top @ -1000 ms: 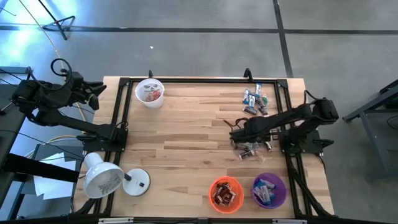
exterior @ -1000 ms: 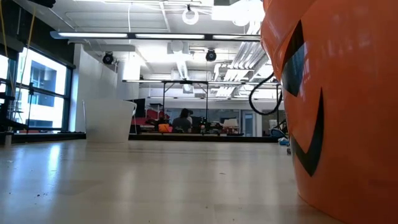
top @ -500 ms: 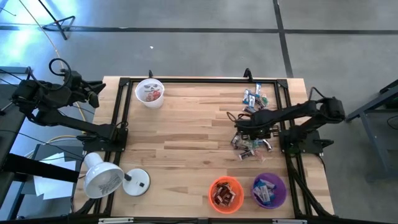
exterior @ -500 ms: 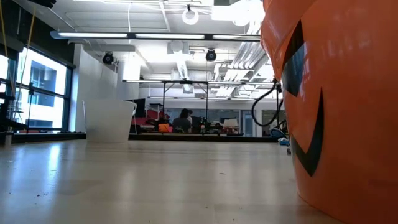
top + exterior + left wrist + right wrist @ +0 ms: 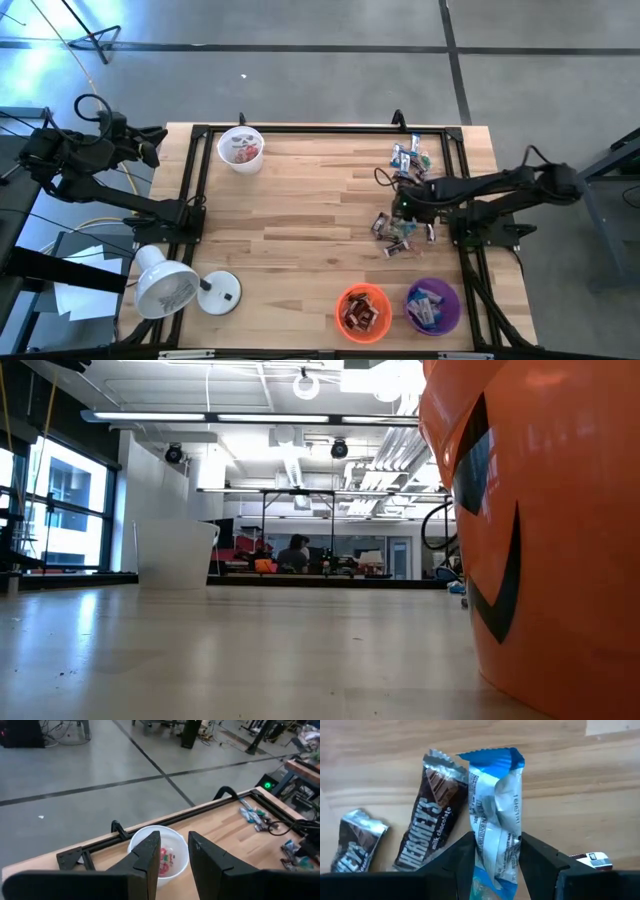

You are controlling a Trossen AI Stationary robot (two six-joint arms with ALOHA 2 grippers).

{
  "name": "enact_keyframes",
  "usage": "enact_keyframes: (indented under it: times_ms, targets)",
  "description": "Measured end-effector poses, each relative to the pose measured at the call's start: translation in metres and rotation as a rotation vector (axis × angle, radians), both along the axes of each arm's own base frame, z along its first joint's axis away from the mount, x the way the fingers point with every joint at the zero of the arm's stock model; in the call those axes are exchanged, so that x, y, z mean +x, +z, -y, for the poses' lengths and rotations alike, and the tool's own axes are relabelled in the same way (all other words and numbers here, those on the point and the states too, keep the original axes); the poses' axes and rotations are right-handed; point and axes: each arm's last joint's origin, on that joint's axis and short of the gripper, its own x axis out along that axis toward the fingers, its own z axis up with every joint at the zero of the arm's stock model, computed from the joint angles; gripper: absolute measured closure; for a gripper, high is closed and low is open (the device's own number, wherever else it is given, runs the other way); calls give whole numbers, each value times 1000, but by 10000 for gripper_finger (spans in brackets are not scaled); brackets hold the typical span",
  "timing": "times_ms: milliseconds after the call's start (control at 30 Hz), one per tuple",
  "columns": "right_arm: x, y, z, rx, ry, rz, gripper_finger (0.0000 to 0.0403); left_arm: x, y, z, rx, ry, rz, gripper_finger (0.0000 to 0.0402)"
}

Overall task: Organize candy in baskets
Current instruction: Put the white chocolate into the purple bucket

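My right gripper (image 5: 405, 203) points down over the table's right part, part open around a blue-and-white candy bar (image 5: 495, 805). Loose candy lies in two heaps: blue-and-white pieces (image 5: 408, 160) farther back and brown ones (image 5: 400, 235) nearer; two brown bars (image 5: 427, 832) lie flat under the gripper. The white basket (image 5: 240, 148) stands at the far left, the orange basket (image 5: 363, 312) and the purple basket (image 5: 432, 305) at the near right, all holding candy. My left gripper (image 5: 172, 855) waits open beyond the table's left edge, high up and facing the white basket (image 5: 160, 852). My right gripper has the blue-and-white bar between its two open fingers (image 5: 462, 855), not yet pinched. The fingers come from above, pointing down, and lie along the bar. The bar's free end with the blue crimp (image 5: 492, 757) lies past the fingertips, on the wood.
A white dome lamp (image 5: 170, 285) on a round base stands at the near left corner. A black frame (image 5: 200, 180) runs along the table's edges. The middle of the wooden top is bare. In the low view the orange basket (image 5: 540, 530) fills the right side.
My right gripper has sunk lower, tipping until it points straight down, with its elbow swinging out to the right. Its finger gap shows no change.
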Motion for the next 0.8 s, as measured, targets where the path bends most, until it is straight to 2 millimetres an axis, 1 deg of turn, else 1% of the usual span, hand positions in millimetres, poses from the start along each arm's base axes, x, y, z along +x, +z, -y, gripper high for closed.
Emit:
enact_keyframes:
  times_ms: [133,267,333,500,533,600,700,800]
  targets:
    - [-6,-4,3,14,-41,-24,261,0,0,0,-14,9,18,313]
    - [-6,-2,5,16,8,-30,273,0,0,0,-14,9,22,313]
    - [-6,-1,5,14,9,-33,294,0,0,0,-14,9,22,313]
    - [-5,1,5,20,9,-32,379,0,0,0,-14,9,21,313]
    - [-5,1,5,26,10,-29,387,0,0,0,-14,8,22,313]
    - [-3,3,5,38,13,-20,384,0,0,0,-16,6,21,313]
    - [0,11,4,52,27,-22,371,1,0,1,-28,-9,18,313]
    - [6,29,4,61,47,7,377,1,0,1,-34,-30,6,313]
